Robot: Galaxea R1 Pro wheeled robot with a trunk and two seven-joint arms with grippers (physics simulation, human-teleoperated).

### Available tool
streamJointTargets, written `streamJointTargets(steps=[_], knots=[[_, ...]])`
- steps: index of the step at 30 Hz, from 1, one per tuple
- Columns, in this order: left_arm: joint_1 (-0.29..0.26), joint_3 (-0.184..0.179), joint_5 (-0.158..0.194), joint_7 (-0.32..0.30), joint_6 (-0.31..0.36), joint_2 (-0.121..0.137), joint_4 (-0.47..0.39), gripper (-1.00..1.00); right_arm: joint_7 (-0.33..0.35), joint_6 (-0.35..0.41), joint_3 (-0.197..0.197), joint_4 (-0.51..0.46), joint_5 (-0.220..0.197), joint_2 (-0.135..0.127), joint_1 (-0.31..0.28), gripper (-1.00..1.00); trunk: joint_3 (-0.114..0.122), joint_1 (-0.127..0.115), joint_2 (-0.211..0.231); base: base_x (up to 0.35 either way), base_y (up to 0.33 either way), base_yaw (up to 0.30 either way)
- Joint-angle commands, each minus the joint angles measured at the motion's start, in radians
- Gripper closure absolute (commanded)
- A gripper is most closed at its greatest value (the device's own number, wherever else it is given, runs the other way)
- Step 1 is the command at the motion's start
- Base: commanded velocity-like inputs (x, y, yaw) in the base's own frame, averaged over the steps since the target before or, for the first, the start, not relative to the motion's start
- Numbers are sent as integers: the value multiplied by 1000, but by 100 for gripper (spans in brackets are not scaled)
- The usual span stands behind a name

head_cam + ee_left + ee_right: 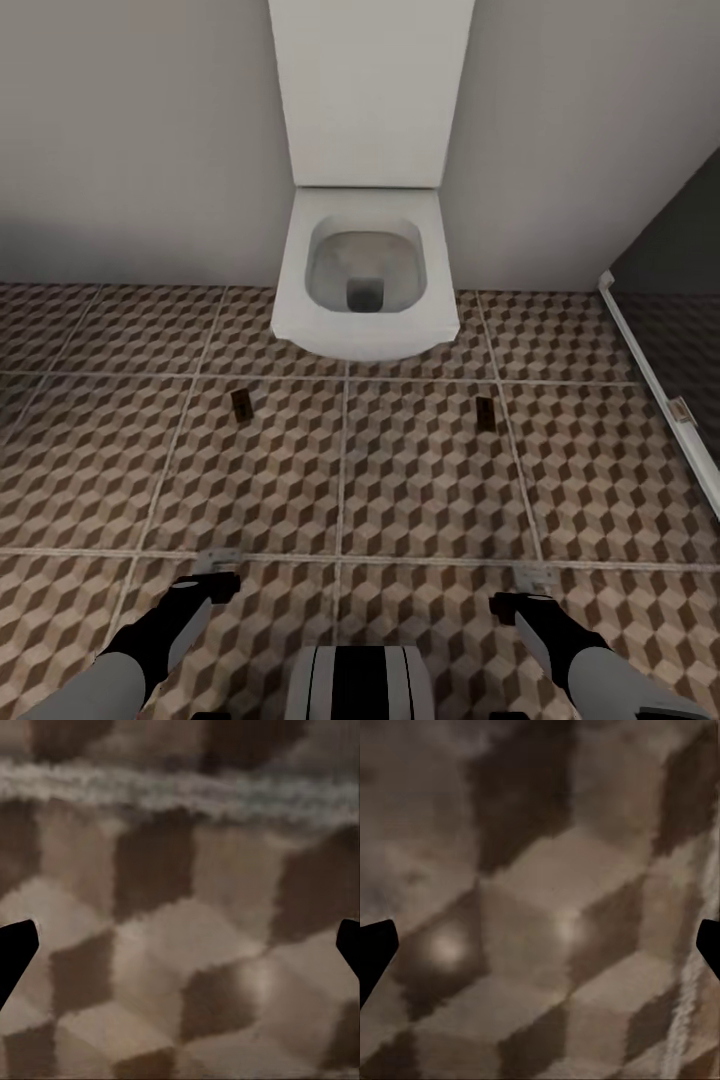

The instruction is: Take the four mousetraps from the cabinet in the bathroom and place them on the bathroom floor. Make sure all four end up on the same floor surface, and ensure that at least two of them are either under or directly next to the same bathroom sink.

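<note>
- Nearest the head camera sits the robot's white-and-black striped trunk top point(366, 682), centred at the lower edge of the view.
- Left arm: grey forearm with black wrist, extended forward and low over the floor. The left gripper point(217, 562) points ahead, its pale fingers resting at a grout line.
- Left wrist view: two black fingertips point(15, 949) stand at opposite edges of the picture, spread wide, with only floor pattern between them. Nothing is held.
- Right arm: mirrors the left, grey forearm with black wrist, reaching forward. The right gripper point(535, 577) lies at the same grout line.
- Right wrist view: black fingertips point(375, 949) likewise spread wide apart, holding nothing.
- Mousetraps counted: two. One small dark-brown flat rectangular mousetrap point(241, 403) lies ahead of the left gripper; a second mousetrap point(485, 413) lies ahead of the right gripper. Both rest on the tiles, well apart from each other.
- Bathroom floor point(420, 490): large square tiles with brown, beige and grey cube pattern and pale grout.
- One white wall-hung toilet point(366, 275), lid raised, stands beyond the mousetraps against a grey wall.
</note>
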Motion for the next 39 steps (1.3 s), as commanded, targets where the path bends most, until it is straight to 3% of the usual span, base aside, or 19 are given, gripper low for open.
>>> streamJointTargets(steps=[1,27,39], knots=[[0,-8,11,7,4,1,-3,-100,0,6,-7,-2,5,1,0,-100,-1,-1,0,-210,40,0],[0,-10,13,3,-2,-1,-9,-100,0,6,-7,-2,7,-1,0,-100,-1,-1,0,-29,6,0],[0,-8,13,1,5,0,-10,-100,1,6,-7,-2,8,-1,0,-100,46,-6,3,0,0,0]])
